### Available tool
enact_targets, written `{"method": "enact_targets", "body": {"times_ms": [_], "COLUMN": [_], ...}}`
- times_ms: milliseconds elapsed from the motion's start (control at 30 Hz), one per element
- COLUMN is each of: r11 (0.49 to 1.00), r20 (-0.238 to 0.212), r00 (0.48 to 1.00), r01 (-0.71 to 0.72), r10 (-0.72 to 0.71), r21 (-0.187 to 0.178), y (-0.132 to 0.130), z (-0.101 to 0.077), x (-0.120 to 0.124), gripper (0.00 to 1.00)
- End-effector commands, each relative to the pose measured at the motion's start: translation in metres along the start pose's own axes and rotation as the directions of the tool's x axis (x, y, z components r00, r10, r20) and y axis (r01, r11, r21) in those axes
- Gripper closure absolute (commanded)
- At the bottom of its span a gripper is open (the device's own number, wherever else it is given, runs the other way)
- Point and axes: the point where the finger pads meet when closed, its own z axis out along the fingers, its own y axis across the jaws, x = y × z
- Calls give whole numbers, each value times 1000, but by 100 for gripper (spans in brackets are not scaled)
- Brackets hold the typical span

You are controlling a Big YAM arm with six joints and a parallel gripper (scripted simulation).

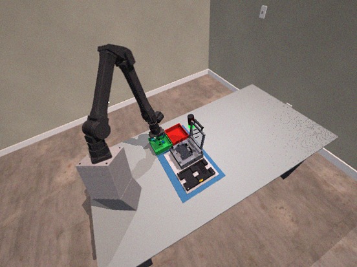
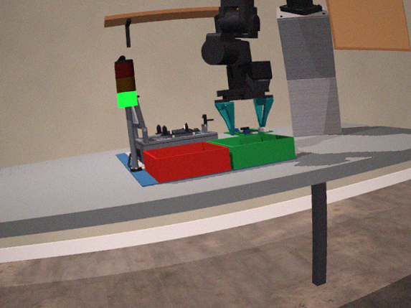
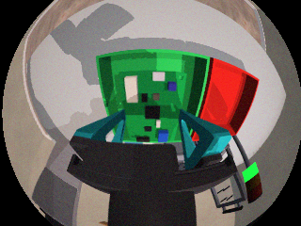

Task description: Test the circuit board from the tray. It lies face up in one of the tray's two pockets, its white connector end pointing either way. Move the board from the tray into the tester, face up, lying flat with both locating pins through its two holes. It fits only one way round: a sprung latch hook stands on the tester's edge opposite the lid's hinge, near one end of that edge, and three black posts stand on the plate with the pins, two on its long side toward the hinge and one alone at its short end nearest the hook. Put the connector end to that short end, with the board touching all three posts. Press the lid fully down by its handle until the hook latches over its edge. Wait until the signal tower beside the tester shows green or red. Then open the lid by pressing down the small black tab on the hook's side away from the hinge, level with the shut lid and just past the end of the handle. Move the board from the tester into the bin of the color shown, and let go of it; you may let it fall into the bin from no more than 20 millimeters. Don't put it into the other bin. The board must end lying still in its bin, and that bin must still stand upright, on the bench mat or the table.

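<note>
Just above the green bin [image 2: 261,150], the gripper [image 2: 247,128] pinches the thin, stiff, light circuit board [image 2: 246,130] by its long edges, sparing its fragile top-side components.

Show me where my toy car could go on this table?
Room: the long table stretch beyond the tester, and the near end below the blue mat. Crowded: the mat, with tray, tester, red bin and gripper over the green bin.

Board over the green bin
The gripper [image 3: 153,127] gripped the circuit board [image 3: 150,104] above the green bin [image 3: 107,82]; a red bin [image 3: 229,97] adjoined it.
</note>
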Motion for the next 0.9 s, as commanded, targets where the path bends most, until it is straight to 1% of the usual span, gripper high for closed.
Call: {"method": "enact_targets", "body": {"times_ms": [0, 233, 333, 400, 467, 633, 700, 867], "r11": [1000, 1000, 1000, 1000, 1000, 1000, 1000, 1000], "r20": [8, 6, 8, 8, 6, 7, 3, 3], "r00": [1000, 1000, 1000, 1000, 1000, 1000, 1000, 1000], "r01": [1, -5, 3, 3, -2, 2, 0, -1], "r10": [-2, 5, -3, -3, 2, -2, 0, 1], "r21": [6, 9, 6, 6, 9, 7, 2, 3], "y": [1, -1, 1, 1, -1, 1, 3, 3], "z": [14, 34, 41, 41, 44, 49, 50, 50], "x": [-5, -2, -5, -5, -1, -3, 0, 0], "gripper": [28, 28, 28, 28, 28, 28, 28, 28]}}
